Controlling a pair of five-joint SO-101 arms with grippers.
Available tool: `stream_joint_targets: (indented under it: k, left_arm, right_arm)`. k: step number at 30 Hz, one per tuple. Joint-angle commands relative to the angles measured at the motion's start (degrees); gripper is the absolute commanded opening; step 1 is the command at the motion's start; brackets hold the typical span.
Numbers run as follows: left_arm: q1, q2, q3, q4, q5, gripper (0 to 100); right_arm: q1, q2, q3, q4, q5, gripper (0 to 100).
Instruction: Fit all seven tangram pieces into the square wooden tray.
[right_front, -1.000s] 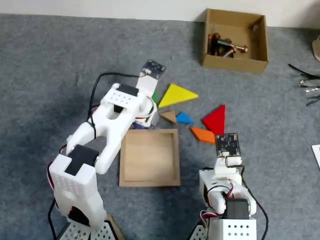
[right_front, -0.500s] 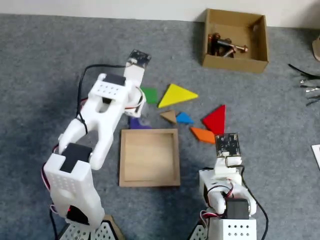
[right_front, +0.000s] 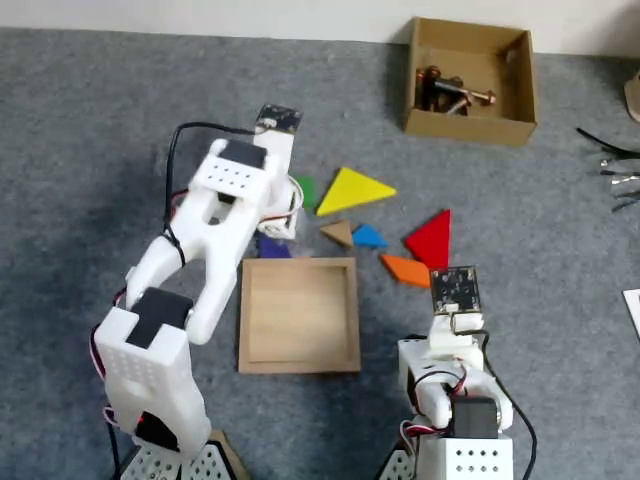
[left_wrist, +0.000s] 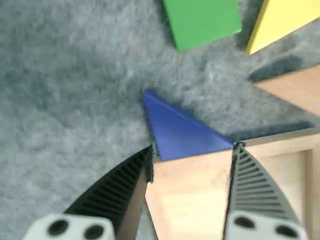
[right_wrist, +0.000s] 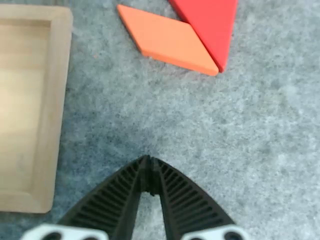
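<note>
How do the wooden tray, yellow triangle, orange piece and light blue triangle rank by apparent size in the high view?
Largest to smallest:
1. wooden tray
2. yellow triangle
3. orange piece
4. light blue triangle

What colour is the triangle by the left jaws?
Blue; the triangle shows best in the left wrist view.

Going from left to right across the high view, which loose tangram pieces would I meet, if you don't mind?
dark blue piece, green piece, yellow triangle, tan triangle, light blue triangle, orange parallelogram, red triangle
</note>
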Motion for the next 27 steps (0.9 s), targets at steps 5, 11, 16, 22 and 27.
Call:
stream_joint_targets:
  k: [5,11,16,22,27]
  left_arm:
    - [0.7,2.4,2.2,-4.7,2.0,24]
    - [0.7,5.9,0.4,-5.0,2.0,23]
    - [0.7,9.3,-2.7,-4.7,2.0,23]
    - [-1.3,13.1,-6.3,-4.7,2.1,23]
    - [-1.5,13.9,-9.0,-2.3,2.1,23]
  right_arm:
    - [-0.4,-0.7,7.0,-0.4,-0.3,0.5]
    - [-0.4,-0.7,7.0,-0.4,-0.3,0.5]
    - [-0.4,-0.7,7.0,-0.4,-0.3,0.5]
    - [-0.4,-0.7,7.0,-0.4,-0.3,0.5]
    - [-0.4,-0.7,7.0,-0.4,-0.3,0.5]
